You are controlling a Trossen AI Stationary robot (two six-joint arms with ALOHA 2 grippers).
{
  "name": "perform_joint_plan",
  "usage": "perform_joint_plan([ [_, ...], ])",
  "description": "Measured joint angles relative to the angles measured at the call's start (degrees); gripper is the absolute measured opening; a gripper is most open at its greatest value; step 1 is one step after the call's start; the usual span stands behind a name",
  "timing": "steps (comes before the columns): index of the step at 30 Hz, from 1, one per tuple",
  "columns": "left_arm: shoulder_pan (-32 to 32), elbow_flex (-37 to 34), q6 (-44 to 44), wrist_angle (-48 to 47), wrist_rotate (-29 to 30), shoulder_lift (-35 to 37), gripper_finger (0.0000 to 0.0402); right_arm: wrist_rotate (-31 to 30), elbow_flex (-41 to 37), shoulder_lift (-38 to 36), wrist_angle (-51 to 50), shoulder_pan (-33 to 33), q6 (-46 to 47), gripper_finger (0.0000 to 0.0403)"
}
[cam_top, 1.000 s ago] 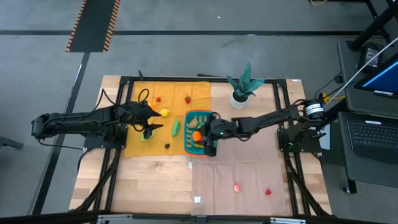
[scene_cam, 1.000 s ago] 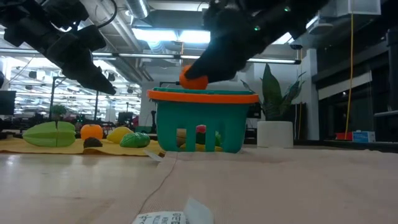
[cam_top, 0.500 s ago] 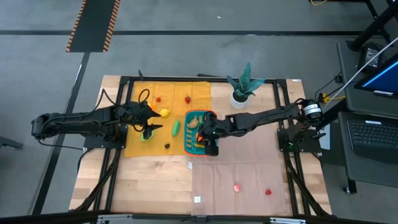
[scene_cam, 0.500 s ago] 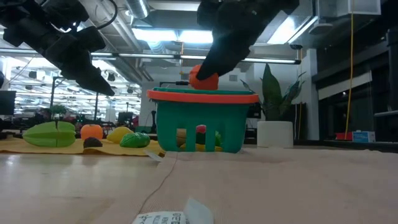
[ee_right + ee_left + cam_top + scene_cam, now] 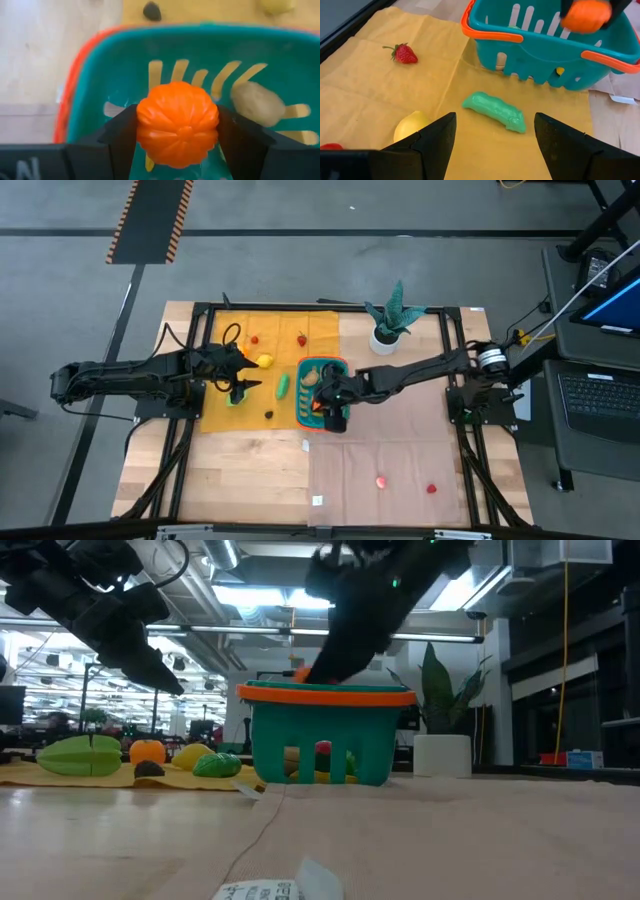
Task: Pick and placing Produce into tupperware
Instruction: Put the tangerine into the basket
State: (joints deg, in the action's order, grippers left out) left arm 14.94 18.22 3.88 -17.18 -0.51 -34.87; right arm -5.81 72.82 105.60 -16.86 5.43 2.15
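The teal tupperware [image 5: 306,370] with an orange rim [image 5: 325,695] stands at the table's middle, at the edge of a yellow cloth [image 5: 225,340]. My right gripper [image 5: 177,145] hangs over its inside, shut on an orange ribbed piece of produce [image 5: 177,131], which also shows in the left wrist view as the orange piece [image 5: 585,15]. A tan piece [image 5: 257,103] lies on the basket floor. My left gripper [image 5: 495,135] stands open above the cloth, left of the basket. A green pod [image 5: 495,111], a lemon [image 5: 412,127] and a strawberry [image 5: 404,53] lie on the cloth. My right gripper pinches the orange piece by its two opposite sides [image 5: 142,125] between its two fingers. The fingers slant down from the table's right side. The piece hangs clear over the basket's inside, about level with the rim [image 5: 300,673].
A potted plant [image 5: 388,320] stands at the far right of the basket. Two red pieces [image 5: 382,480] [image 5: 431,489] lie on the near part of the table. A green piece [image 5: 235,395] and a small dark one [image 5: 268,415] lie on the cloth below my left gripper.
My right gripper has sunk a little over the basket and tipped farther downward. The orange piece has sunk with it from above the rim to about rim level.
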Motion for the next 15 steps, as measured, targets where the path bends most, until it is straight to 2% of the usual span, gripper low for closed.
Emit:
perform_joint_plan([
  [8,-0.02,0.00,0.00,-0.25,0.00,0.00,0.0261,0.86,-0.02,5.28,4.74,-0.06,-1.16,0.0237],
  [13,-0.01,0.00,-0.01,-0.28,-0.01,0.01,0.0261,0.97,-0.01,6.10,6.50,-0.15,-0.96,0.0238],
  [15,0.00,0.00,0.00,-0.30,0.00,0.00,0.0261,0.96,0.04,6.16,6.51,-0.17,-0.92,0.0257],
])
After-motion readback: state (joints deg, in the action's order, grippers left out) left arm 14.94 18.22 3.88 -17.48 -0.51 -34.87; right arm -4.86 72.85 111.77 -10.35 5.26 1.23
